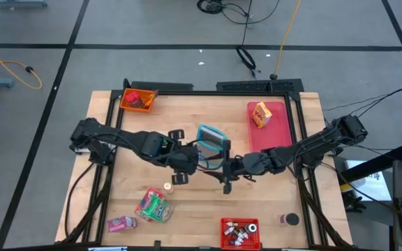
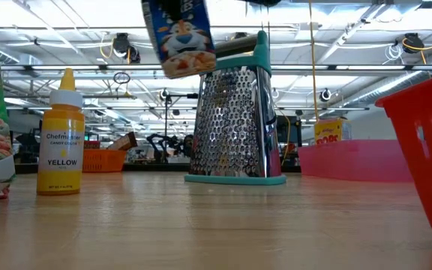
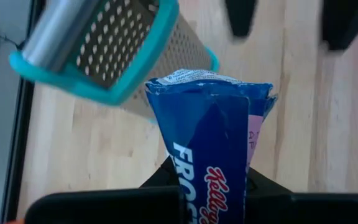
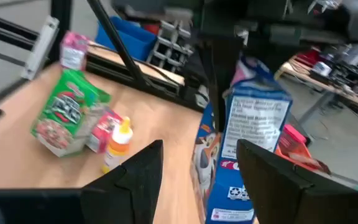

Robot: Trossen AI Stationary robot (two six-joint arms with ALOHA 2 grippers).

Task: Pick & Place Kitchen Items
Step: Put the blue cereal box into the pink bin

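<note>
Blue cereal packet (image 3: pixel 213 155) clamped in left end effector (image 1: pixel 181 166), beside grater (image 2: pixel 235 120)

The high view looks straight down on the whole light wooden table (image 1: pixel 145 164); the low view faces level across it. Each wrist view peers closely past its own fingers. All four share the blue frosted-cereal packet (image 3: pixel 213 146), held above the tabletop
</note>
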